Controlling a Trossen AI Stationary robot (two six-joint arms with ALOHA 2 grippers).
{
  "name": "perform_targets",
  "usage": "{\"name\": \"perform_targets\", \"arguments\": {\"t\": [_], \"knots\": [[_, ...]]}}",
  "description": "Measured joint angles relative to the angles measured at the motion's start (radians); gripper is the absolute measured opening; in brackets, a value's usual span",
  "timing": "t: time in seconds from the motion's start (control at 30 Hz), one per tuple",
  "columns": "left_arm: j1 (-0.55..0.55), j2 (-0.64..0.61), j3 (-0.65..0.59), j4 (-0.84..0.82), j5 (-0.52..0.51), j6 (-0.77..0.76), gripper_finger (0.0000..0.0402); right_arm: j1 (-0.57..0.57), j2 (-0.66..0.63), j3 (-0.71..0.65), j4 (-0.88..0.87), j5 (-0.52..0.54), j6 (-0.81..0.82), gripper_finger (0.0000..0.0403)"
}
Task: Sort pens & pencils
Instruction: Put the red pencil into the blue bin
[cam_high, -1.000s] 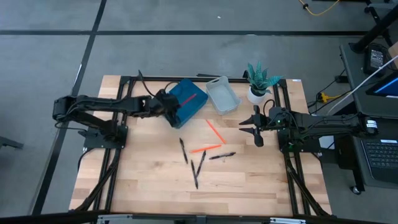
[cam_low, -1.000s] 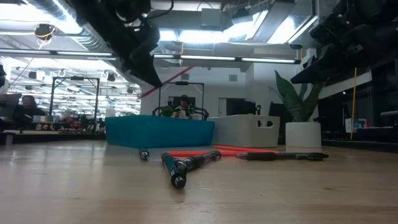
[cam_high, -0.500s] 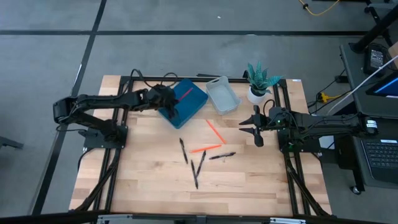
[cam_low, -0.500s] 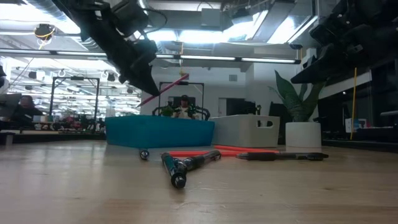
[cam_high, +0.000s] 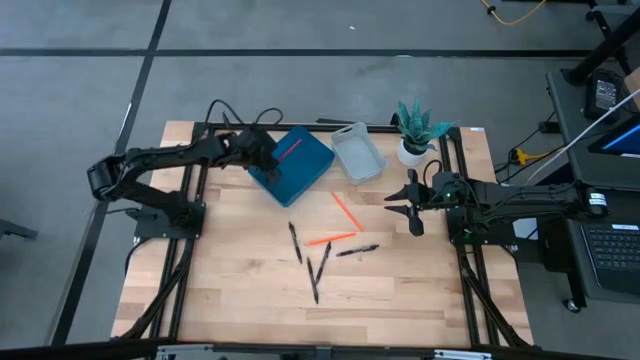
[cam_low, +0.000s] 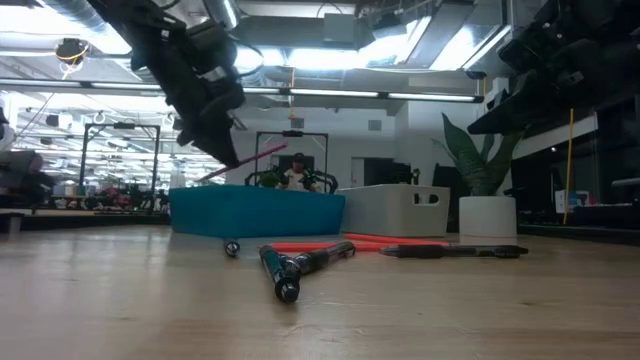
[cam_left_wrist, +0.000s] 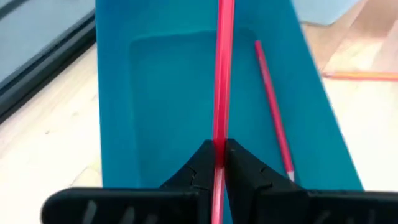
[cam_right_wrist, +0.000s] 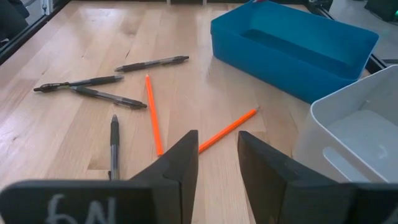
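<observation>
**Red pencil held over the blue bin**

Since half a second ago, the left gripper (cam_high: 262, 147) has moved further toward the upper left of the high view, to the left side of the blue bin (cam_high: 300, 170). Near the front, four black pens (cam_high: 316, 268) and two orange pencils (cam_high: 340, 224) lie at the centre of the table (cam_high: 230, 290). The right gripper (cam_high: 411, 207), fingers apart, hovers at the right. Farther back, the left gripper's fingers are clamped on a red pencil (cam_left_wrist: 222, 74) above the bin, where another red pencil (cam_left_wrist: 273, 124) lies. The grey bin (cam_high: 357, 152) and a plant (cam_high: 418, 130) stand behind.
</observation>
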Motion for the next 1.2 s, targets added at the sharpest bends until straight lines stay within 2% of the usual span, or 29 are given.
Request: {"name": "perform_targets", "arguments": {"t": [0.57,0.77,1.2], "knots": [[0.034,0.318,0.249,-0.260,0.026,0.051,0.0020,0.000,0.000,0.000,0.007,0.000,-0.002,0.0115],[0.043,0.380,0.304,-0.291,0.066,0.059,0.0020,0.000,0.000,0.000,0.007,0.000,0.000,0.0115],[0.053,0.425,0.305,-0.327,0.060,0.061,0.0045,0.000,0.000,0.000,0.006,0.000,0.000,0.0115]]}}
